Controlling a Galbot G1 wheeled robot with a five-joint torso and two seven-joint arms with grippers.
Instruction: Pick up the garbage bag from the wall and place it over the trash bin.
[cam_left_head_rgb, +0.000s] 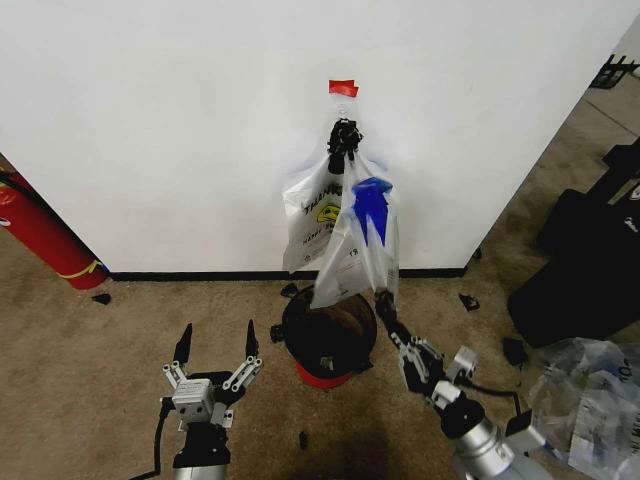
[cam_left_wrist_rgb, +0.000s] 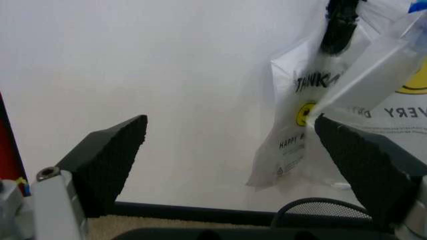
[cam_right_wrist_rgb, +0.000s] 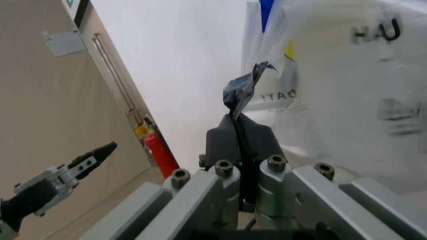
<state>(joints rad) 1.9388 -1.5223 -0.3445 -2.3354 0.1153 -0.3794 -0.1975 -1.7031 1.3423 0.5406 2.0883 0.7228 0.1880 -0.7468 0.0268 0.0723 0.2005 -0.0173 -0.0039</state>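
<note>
The garbage bag (cam_left_head_rgb: 366, 238), see-through with blue handles, hangs from a black hook (cam_left_head_rgb: 343, 134) on the white wall, in front of a whiter smiley bag (cam_left_head_rgb: 312, 214). Right below stands the black trash bin (cam_left_head_rgb: 328, 330) with its red base. My right gripper (cam_left_head_rgb: 383, 299) is at the bag's lower edge, above the bin's right rim. In the right wrist view its fingers (cam_right_wrist_rgb: 233, 137) are shut on a crumpled dark scrap. My left gripper (cam_left_head_rgb: 215, 348) stands open left of the bin, holding nothing; its pads (cam_left_wrist_rgb: 115, 156) frame the wall and the smiley bag (cam_left_wrist_rgb: 297, 116).
A red fire extinguisher (cam_left_head_rgb: 38, 235) leans at the far left wall. Black cases (cam_left_head_rgb: 580, 270) and a clear plastic heap (cam_left_head_rgb: 590, 398) crowd the right side. Small black scraps (cam_left_head_rgb: 468, 301) lie on the carpet around the bin. Red tape (cam_left_head_rgb: 343, 88) marks the wall above the hook.
</note>
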